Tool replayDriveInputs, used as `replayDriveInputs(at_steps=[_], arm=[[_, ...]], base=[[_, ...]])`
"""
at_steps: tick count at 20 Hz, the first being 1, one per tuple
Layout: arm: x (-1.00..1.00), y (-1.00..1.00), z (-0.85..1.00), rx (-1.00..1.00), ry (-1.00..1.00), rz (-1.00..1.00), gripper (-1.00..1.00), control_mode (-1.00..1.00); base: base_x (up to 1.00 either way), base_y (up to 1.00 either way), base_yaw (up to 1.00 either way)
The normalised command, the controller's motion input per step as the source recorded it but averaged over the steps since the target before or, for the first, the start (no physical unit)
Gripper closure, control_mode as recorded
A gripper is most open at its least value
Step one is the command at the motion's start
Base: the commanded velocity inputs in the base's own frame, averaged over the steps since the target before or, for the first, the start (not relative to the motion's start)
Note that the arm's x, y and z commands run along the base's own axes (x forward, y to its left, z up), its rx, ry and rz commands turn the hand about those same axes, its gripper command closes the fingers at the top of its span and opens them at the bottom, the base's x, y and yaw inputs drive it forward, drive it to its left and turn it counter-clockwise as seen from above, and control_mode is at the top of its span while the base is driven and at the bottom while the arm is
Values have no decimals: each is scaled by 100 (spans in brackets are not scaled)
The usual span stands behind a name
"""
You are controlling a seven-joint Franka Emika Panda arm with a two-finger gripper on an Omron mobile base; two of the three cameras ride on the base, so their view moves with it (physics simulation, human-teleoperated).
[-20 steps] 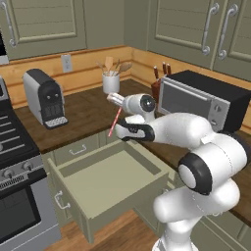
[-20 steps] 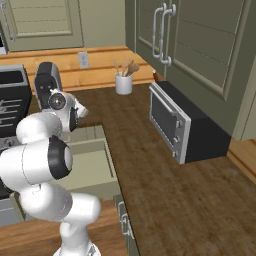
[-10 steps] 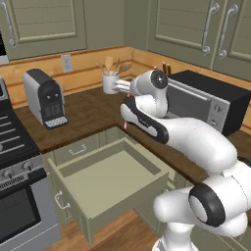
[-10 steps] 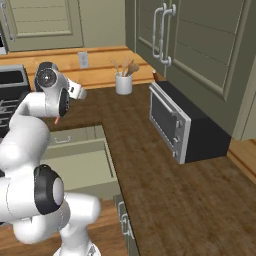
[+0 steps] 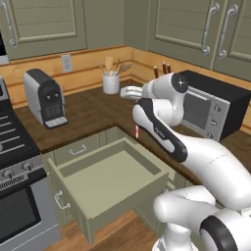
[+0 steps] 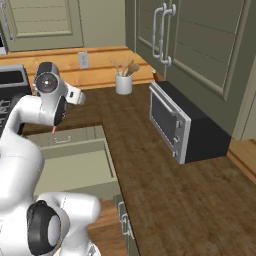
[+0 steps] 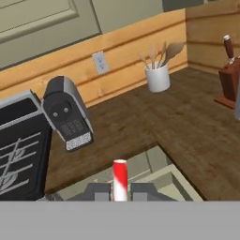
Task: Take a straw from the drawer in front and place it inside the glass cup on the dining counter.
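Carrying step: the straw (image 7: 120, 179) sits pinched between the two dark finger tips of the gripper (image 7: 120, 191) at the bottom centre of the hand view, so the tool is clenched on it.
Straw position: in the left base view only its lower red end (image 5: 137, 131) peeks out below the white wrist, mid-frame, above the far right corner of the drawer (image 5: 111, 177); in the right base view a small red tip (image 6: 53, 130) hangs under the hand at the left of the frame.
Drawer: pulled out, lower centre of the left base view, its floor bare as far as can be seen.
Glass cup and dining counter: neither can be picked out here, so the drop-off lies somewhere the base has yet to face.
Risk, slip: the straw is thin and smooth, and held near one end; a wide swing of the arm could likely let it pivot or slide out of the grip.
Risk, snag: the hanging end may catch the drawer's rim or the edge of the wooden counter (image 5: 93, 116) if the hand travels low.
Risk, clutter: the white crock of wooden spoons (image 7: 157, 76), the coffee machine (image 7: 67, 113) and the toaster oven (image 5: 211, 104) stand near the hand's path; a sweep could clip them.
Risk, base: the open drawer juts forward and could be struck when the base drives off.
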Motion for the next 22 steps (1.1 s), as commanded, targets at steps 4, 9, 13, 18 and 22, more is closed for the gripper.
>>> replayDriveInputs(at_steps=[4,9,13,18,22], arm=[[-5,0,-11,-14,0,1,100,-100],[-2,0,-2,-6,0,0,100,100],[0,0,0,0,0,0,100,100],[0,0,0,0,0,0,100,100],[0,0,0,0,0,0,100,100]], base=[[0,0,0],[-48,0,1],[-100,0,1],[-100,3,7],[-97,35,71]])
